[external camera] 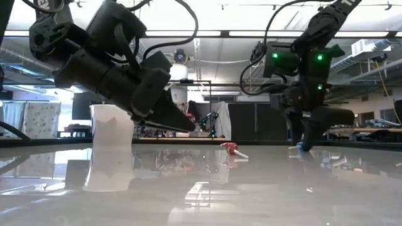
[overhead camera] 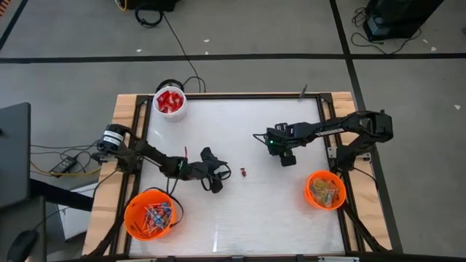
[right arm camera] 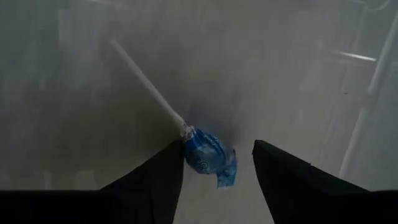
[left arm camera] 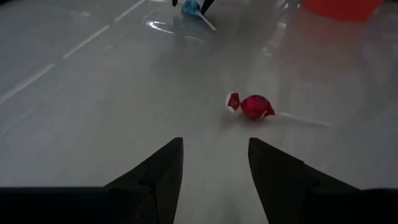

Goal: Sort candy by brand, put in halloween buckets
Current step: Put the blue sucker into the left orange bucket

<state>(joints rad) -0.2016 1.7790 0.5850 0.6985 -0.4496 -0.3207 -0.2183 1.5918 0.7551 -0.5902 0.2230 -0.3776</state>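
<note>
Your right gripper is low over the tabletop with its fingers apart around a blue lollipop: the wrapped head lies between the fingertips, against one of them, and the white stick runs diagonally, ahead and off to the left, so the long axis lies at a slant to your reach and the fingers would close across the head. Nothing is clamped yet. Your left gripper also has its fingers apart and empty; a red lollipop lies a little ahead of it and off toward one finger, stick pointing sideways, so the left arm is the nearer one for that piece. The high view shows the red piece beside the left gripper but hides the blue one under the right arm; only the wrist and low views reveal it. The lollipop bucket, orange, stands at the left arm's near corner.
</note>
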